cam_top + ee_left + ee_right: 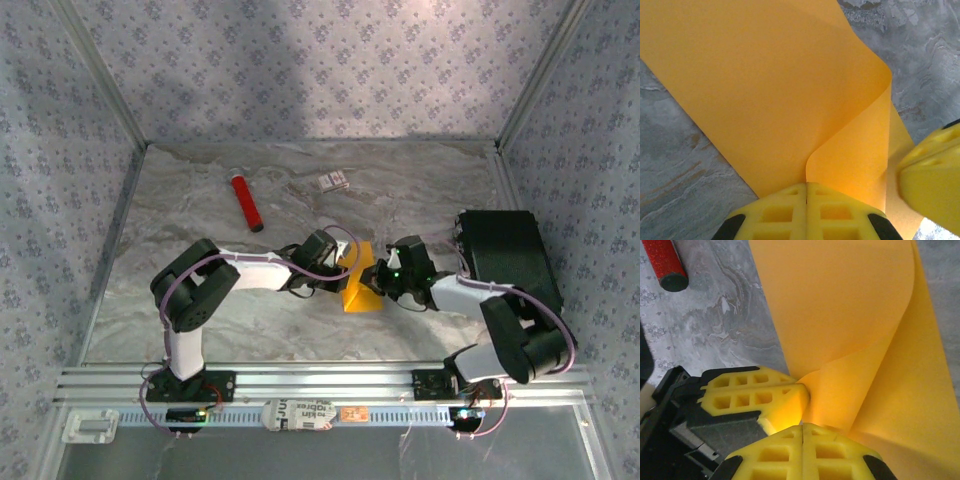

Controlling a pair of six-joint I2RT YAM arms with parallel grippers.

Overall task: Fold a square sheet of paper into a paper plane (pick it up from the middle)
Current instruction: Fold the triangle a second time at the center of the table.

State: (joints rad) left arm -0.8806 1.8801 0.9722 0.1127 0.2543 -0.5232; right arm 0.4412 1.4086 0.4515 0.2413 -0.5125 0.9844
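Observation:
The square sheet of paper (pixel 358 285) is orange-yellow and lies on the marble table between my two grippers, bent over on itself in a soft curl. My left gripper (pixel 806 186) is shut on the sheet's (pixel 765 90) edge, its yellow pads pressed together with the paper running out from between them. My right gripper (pixel 803 427) is shut on the sheet (pixel 850 315) just beside it. The left gripper's fingers (pixel 755 395) nearly touch the right gripper's tips. In the top view the left gripper (pixel 342 272) and the right gripper (pixel 377 278) meet at the paper from either side.
A red cylindrical tube (pixel 247 203) lies at the back left, its black end (pixel 672 281) close to the grippers. A small white card (pixel 334 181) lies at the back middle. A black box (pixel 510 255) stands at the right edge, beside the right arm.

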